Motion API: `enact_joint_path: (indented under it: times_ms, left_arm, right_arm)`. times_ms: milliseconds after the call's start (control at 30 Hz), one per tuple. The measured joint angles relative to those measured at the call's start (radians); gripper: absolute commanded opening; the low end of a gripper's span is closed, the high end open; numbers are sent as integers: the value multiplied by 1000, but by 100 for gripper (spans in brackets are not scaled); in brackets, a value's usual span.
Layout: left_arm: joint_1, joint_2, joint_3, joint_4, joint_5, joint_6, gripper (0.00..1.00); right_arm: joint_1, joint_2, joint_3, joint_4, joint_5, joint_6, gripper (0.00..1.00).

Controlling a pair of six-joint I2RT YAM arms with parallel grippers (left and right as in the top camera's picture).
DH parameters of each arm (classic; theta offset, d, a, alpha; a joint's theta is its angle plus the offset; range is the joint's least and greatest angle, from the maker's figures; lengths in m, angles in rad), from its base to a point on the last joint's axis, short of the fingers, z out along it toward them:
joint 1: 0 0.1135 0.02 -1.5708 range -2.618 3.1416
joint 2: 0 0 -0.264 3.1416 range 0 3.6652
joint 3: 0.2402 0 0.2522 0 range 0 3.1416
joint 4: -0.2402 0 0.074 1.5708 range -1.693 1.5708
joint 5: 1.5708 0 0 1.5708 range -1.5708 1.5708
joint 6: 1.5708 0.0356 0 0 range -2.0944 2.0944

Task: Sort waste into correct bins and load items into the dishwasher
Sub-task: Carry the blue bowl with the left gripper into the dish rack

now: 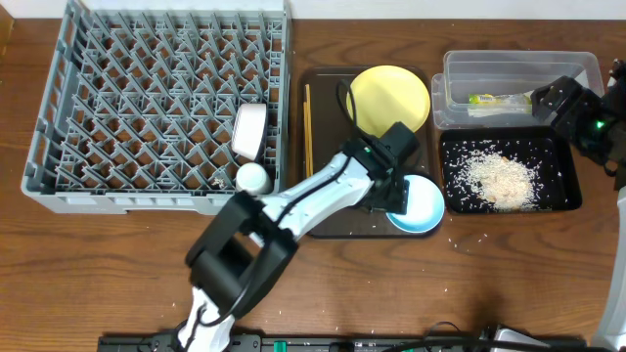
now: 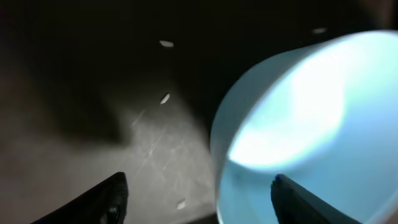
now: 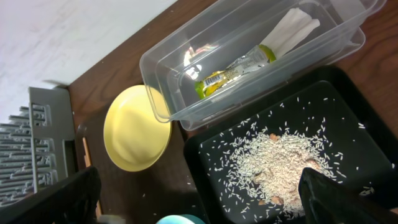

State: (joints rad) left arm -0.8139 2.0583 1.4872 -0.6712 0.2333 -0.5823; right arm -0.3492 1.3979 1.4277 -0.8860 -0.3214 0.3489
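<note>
The step in hand is judged to be the grasp of the light blue round bowl (image 1: 421, 207), so that it may be carried to the grey plastic dishwasher rack (image 1: 137, 98). The left gripper (image 2: 199, 190) is seen with its jaws wide apart and nothing held; one finger is set outside the bowl's wall over the dark brown tray (image 1: 328, 112), the other over the bowl's inside, so the rim is straddled. Whether either finger touches the wall cannot be told.

For a good grasp, the jaws should be lowered until the wall is well between them, then closed firmly; the wall looks thin, smooth and glossy, so a shallow pinch could slip. The bowl should be lifted straight up to clear the tray's edge; a tilt may be needed for slotting between the rack's pegs.

The bowl sits at the tray's near right corner, just beside the round yellow plate (image 1: 391, 98); it appears empty, though blur hides detail. The right gripper (image 3: 202, 202) is held open and empty above the bins on the right.
</note>
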Motion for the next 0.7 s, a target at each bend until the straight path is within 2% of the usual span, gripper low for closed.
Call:
enact_joint_path:
  times_ms: [100, 267, 367, 700]
  left_arm:
    - [-2, 38, -2, 27, 14, -2, 63]
    - [-11, 49, -2, 51, 26, -9, 27]
    - [-19, 56, -2, 52, 30, -13, 8]
    - [-13, 54, -2, 21, -2, -5, 7]
  right_arm:
    - [0, 0, 0, 0, 0, 0, 99]
    - [0, 0, 0, 0, 0, 0, 99]
    - [0, 0, 0, 0, 0, 0, 99]
    - [0, 0, 0, 0, 0, 0, 99]
